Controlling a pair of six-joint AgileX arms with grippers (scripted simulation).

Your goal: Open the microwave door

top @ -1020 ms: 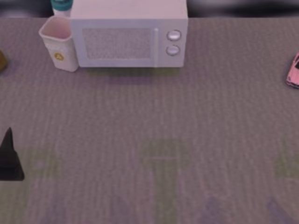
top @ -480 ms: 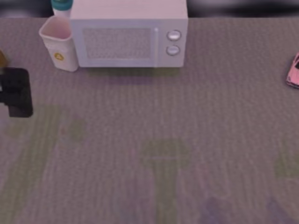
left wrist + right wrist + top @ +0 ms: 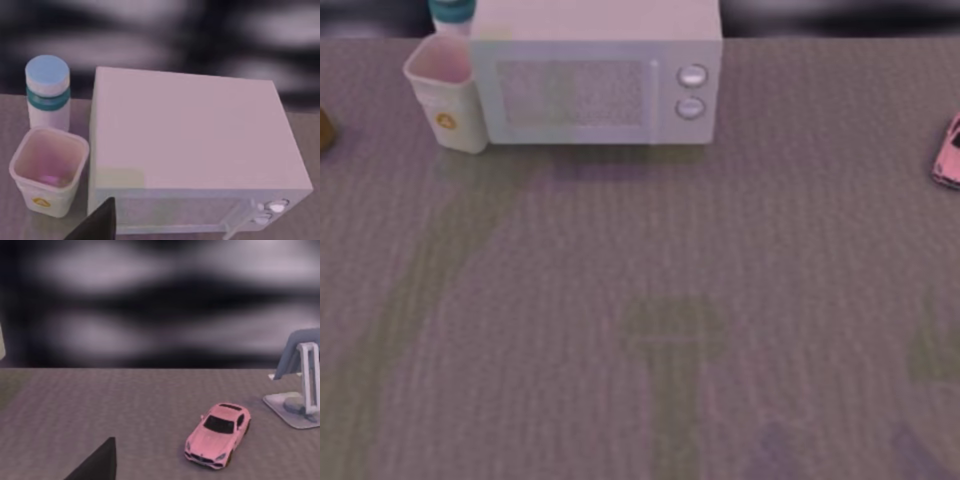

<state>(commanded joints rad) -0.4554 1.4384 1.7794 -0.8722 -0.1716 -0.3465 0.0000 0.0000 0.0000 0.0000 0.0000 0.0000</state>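
Observation:
The white microwave (image 3: 595, 30) stands at the back of the table, left of centre. Its door (image 3: 570, 95), with a grey mesh window, lies flat and shut against the front. A slim handle (image 3: 653, 95) runs beside two silver knobs (image 3: 691, 90). Neither gripper shows in the top view. The left wrist view looks down on the microwave (image 3: 190, 135) from above, with the door (image 3: 175, 212) and handle (image 3: 240, 222) below. A dark part of my left gripper (image 3: 97, 225) shows near the door's hinge side. A dark part of my right gripper (image 3: 97, 462) hovers over bare table.
A small white bin (image 3: 448, 95) stands against the microwave's left side, with a blue-capped bottle (image 3: 452, 14) behind it. A pink toy car (image 3: 950, 150) sits at the right edge, near a grey stand (image 3: 300, 390). A brown object (image 3: 324, 130) is at the left edge.
My left gripper moved from the table's left front toward the back along the left edge and has now left the top view. The microwave door stays shut.

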